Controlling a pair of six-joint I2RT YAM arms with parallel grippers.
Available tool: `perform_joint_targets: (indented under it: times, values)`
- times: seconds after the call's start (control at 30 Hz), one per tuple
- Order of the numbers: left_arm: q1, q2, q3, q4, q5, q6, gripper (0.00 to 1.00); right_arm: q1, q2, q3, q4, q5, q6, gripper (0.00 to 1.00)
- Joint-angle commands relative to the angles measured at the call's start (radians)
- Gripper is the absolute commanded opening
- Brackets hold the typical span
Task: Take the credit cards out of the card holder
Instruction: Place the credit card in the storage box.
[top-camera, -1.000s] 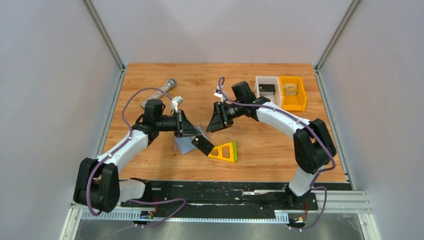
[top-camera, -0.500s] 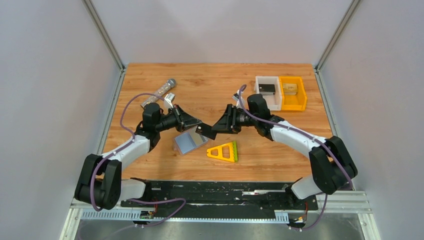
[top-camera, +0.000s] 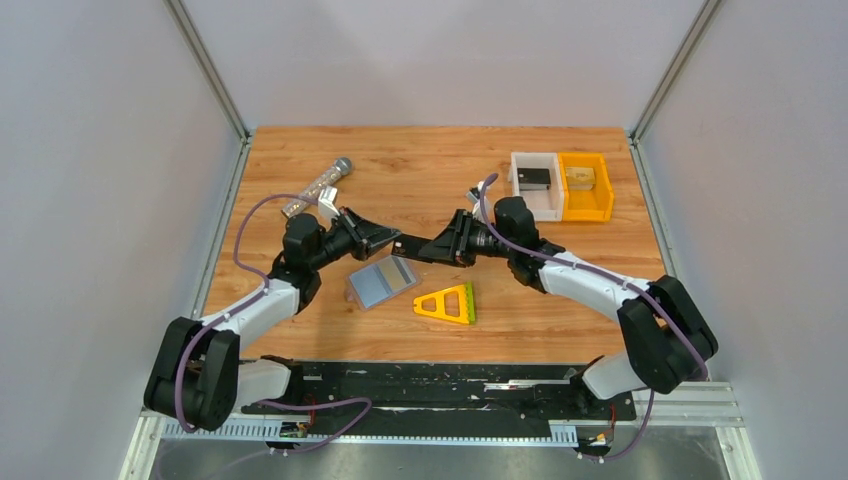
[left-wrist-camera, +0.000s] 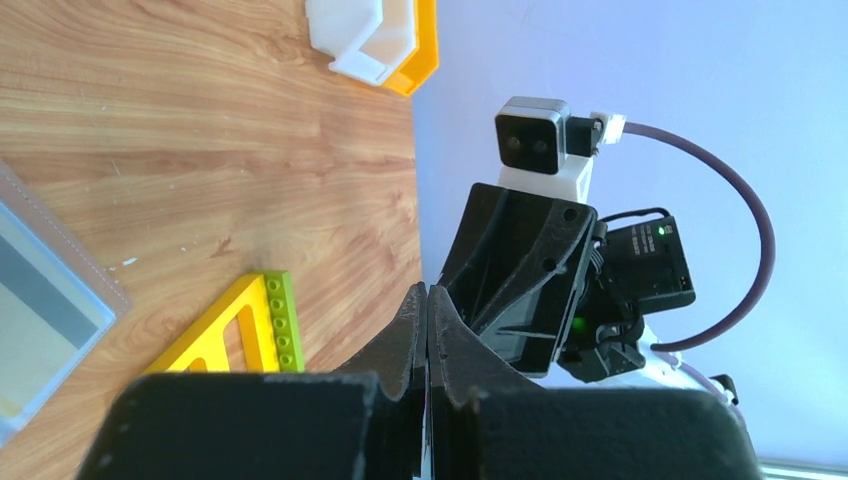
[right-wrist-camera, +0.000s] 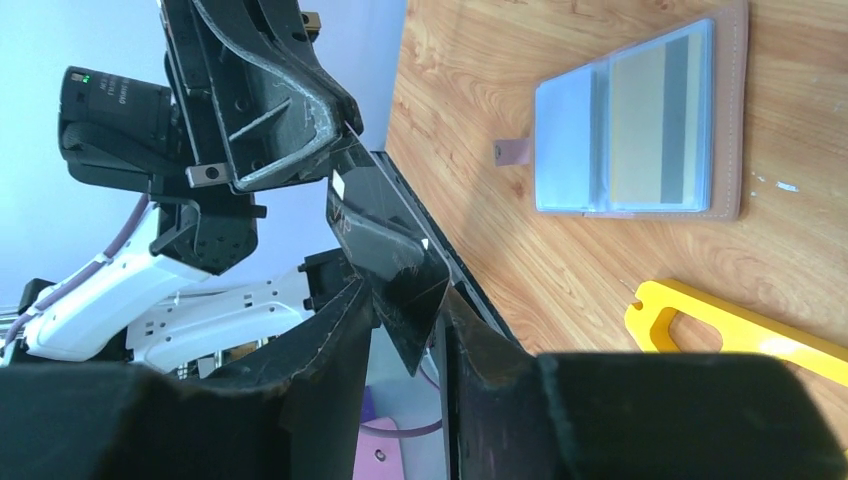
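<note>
- The card holder lies open on the table, a tan card still in its slot
- A dark card is out, in mid-air
- Left gripper clamps it; right gripper jaws stand slightly apart around its other end
- Wooden table, grey walls, yellow-green frame nearby

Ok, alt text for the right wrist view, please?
A dark card spans between two tools: the left tool pinches its upper end, and its lower end sits between the fingers of the right tool. Beyond, on the wooden table, the card holder lies open with a tan card in a slot, a yellow frame nearby.
</note>
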Motion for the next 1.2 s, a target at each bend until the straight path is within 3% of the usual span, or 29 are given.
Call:
perform_joint_targets:
  times: [0.0,0.37,0.5,0.57,0.6,0.67,0.73,0.8,0.93,1.07,1.17]
  values:
    - [-0.006,-0.049,-0.028,0.044,-0.064,-0.015,0.0,0.008,-0.044,-0.01,0.083,0.038,0.052,0.32]
    - [-0.007,-0.103,-0.074,-0.012,-0.133,-0.041,0.0,0.008,-0.061,-0.053,0.146,0.034,0.091,0.17]
    - [-0.007,-0.119,-0.082,-0.024,-0.146,-0.036,0.0,0.008,-0.065,-0.08,0.194,0.026,0.103,0.01]
    - [-0.007,-0.121,-0.079,-0.034,-0.144,-0.025,0.03,0.008,-0.069,-0.085,0.226,0.015,0.098,0.0]
    - [-0.007,-0.121,-0.077,-0.04,-0.139,-0.02,0.07,0.008,-0.073,-0.082,0.228,0.011,0.088,0.0]
    - [-0.007,-0.126,-0.068,-0.08,-0.139,0.005,0.33,0.002,-0.085,-0.058,0.18,0.011,0.047,0.0]
    - [-0.007,-0.142,-0.057,-0.135,-0.139,0.037,0.52,-0.013,-0.097,-0.027,0.108,0.005,-0.013,0.0]
    - [-0.007,-0.171,-0.043,-0.202,-0.141,0.079,0.63,-0.044,-0.107,0.0,0.042,-0.02,-0.069,0.0]
    - [-0.007,-0.204,0.011,-0.364,-0.13,0.181,0.76,-0.139,-0.126,0.043,-0.067,-0.098,-0.164,0.0]
    - [-0.007,-0.203,0.079,-0.5,-0.086,0.33,0.97,-0.271,-0.143,0.117,-0.231,-0.154,-0.314,0.0]
    - [-0.007,-0.205,0.115,-0.578,-0.052,0.403,1.0,-0.376,-0.127,0.21,-0.4,-0.17,-0.45,0.0]
